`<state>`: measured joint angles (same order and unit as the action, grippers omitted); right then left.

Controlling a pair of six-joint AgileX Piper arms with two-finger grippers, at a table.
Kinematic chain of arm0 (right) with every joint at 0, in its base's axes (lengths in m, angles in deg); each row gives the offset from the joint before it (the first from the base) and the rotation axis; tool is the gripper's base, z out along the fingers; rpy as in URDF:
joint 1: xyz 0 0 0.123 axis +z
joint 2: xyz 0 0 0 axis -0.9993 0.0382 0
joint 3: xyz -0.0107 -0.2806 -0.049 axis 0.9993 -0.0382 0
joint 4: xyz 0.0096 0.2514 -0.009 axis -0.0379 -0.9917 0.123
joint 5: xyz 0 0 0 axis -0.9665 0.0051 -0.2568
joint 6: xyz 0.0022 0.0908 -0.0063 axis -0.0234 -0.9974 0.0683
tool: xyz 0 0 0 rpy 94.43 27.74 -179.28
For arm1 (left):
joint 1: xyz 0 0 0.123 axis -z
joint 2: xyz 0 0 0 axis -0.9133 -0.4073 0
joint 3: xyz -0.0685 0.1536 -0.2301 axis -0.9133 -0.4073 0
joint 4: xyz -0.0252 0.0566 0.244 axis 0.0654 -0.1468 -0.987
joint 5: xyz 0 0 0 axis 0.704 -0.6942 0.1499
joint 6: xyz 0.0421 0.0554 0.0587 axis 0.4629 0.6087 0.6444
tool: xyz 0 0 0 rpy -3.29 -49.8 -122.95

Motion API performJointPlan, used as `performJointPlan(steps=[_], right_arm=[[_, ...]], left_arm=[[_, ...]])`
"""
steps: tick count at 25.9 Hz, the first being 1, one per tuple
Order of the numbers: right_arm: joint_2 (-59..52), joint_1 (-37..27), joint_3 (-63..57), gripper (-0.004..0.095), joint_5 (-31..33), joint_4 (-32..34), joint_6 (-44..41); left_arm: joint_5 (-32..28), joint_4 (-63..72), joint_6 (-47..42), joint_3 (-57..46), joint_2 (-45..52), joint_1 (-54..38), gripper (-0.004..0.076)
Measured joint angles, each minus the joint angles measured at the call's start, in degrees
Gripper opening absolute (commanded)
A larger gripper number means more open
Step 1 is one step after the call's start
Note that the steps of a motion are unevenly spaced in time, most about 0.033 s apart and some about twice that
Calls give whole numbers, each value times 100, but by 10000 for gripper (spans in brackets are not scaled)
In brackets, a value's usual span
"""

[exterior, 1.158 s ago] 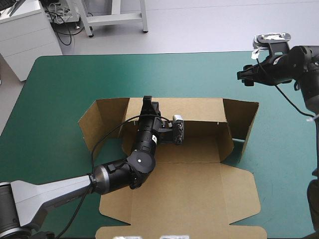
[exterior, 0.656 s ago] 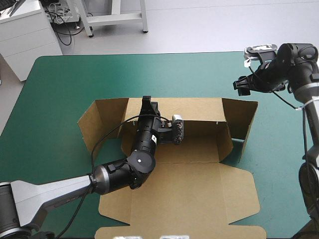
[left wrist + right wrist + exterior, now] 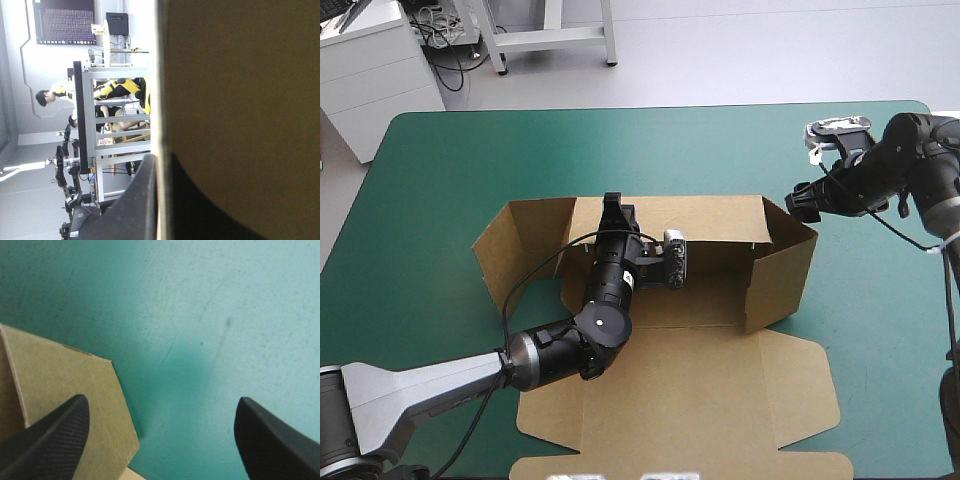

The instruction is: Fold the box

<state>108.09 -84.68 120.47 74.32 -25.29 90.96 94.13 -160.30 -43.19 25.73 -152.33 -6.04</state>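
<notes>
Left gripper (image 3: 613, 203) apparently pinches the box (image 3: 720, 370) at its rear wall; right gripper (image 3: 805, 205) stands spread beside its flap

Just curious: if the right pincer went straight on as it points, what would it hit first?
Likely the box: its raised end wall sits ahead of one fingertip; elsewhere only the teal-green cover.

The box (image 3: 690, 370) I hold is plain brown board, unprinted, darker where its raised walls shade the inside. The table cover (image 3: 440, 180) under it is flat teal-green with faint pale scratches. My fingers (image 3: 50, 440) are black with a fine weave.
</notes>
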Motion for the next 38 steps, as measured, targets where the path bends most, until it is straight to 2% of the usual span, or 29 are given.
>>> performJointPlan(steps=[6, 15, 23, 26, 29, 38], right_arm=[[-442, 0, -625, 734, -191, -195, 257], [-1310, 0, -2078, 734, -1274, -496, 789], [-1848, 0, -3088, 734, -1957, -1174, 1956], [-1868, 0, -3273, 734, -2022, -1594, 2521], [-1868, 0, -3290, 734, -1992, -1705, 2780], [-1868, 0, -3290, 734, -1321, -1909, 2858]], left_arm=[[0, 0, 0, 0, 0, 0, -32], [-7, 0, 0, 0, 0, 0, -31], [-25, 0, 0, 0, 0, 0, -31], [-27, 0, 0, 0, 0, 0, -31], [-27, 0, 0, 0, 0, 0, -31], [-27, 16, 0, 0, 0, 0, -31]])
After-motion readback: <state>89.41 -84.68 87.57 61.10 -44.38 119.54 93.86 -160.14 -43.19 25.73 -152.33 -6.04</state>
